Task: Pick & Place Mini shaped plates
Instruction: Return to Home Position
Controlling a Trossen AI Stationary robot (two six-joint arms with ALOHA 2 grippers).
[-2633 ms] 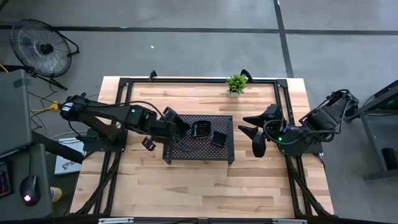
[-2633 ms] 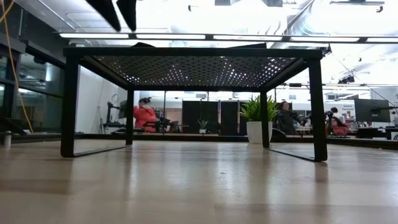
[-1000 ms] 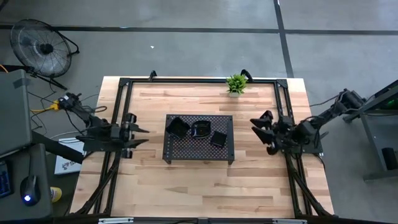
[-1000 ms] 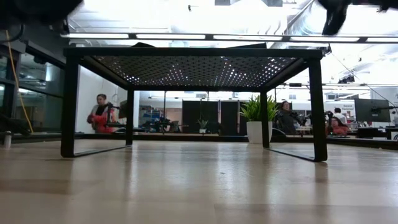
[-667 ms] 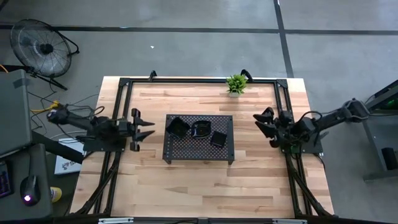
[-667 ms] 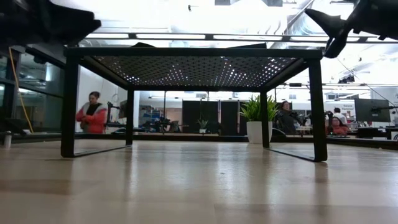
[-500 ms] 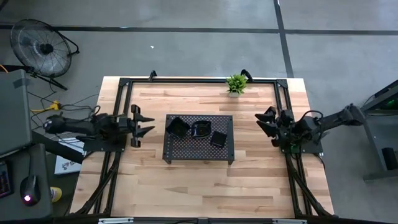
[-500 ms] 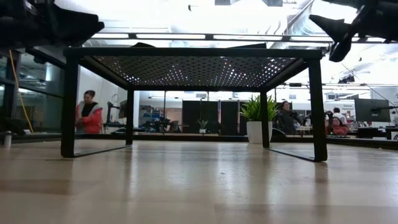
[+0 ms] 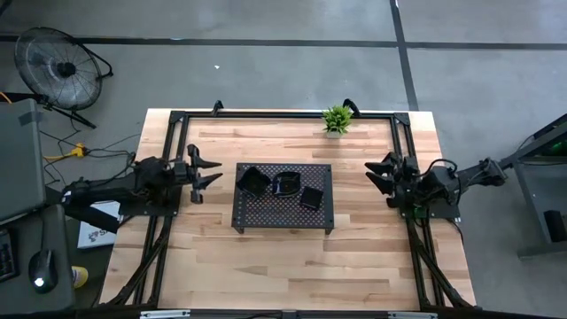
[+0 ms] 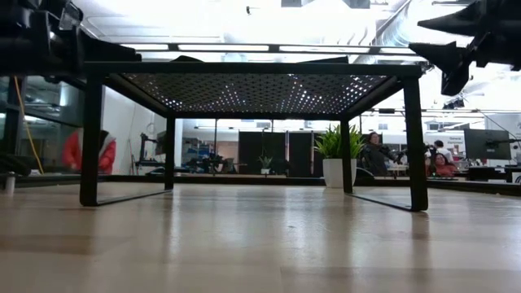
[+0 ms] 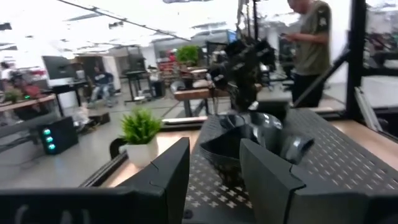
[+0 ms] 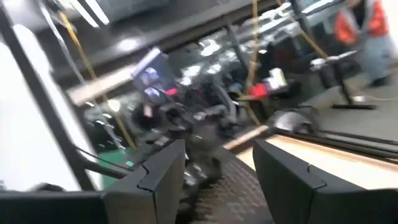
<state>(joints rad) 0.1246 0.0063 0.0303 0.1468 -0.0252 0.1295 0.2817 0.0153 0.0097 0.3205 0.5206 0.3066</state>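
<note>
Both arms sat out at the sides of the worktop (image 9: 266,266), well apart from the shelf (image 9: 283,217) in the middle. The left gripper (image 9: 216,173) hung near the worktop's left edge, aimed at the shelf. Its two fingers (image 11: 163,180) were spread apart with nothing between them (the left wrist view showed just a bare gap, with the plates visible through it). The right gripper (image 9: 373,176) hung near the right edge, facing the shelf too, also part open and holding nothing.

The plates (image 9: 285,183) were all on top of the shelf, in three dark clumps on the half nearer the plant (image 9: 336,119). One clump sat by the shelf's left edge and one about mid-shelf. A small square one sat toward the right edge, a touch further from the plant side. Couldn't tell from above how many were in each pile.

The low view only gave the shelf's perforated underside and legs, with both grippers up around shelf-top height off either end. The plant stood at the worktop's long edge, right of the middle. A person (image 11: 311,43) stood in the room beyond.
</note>
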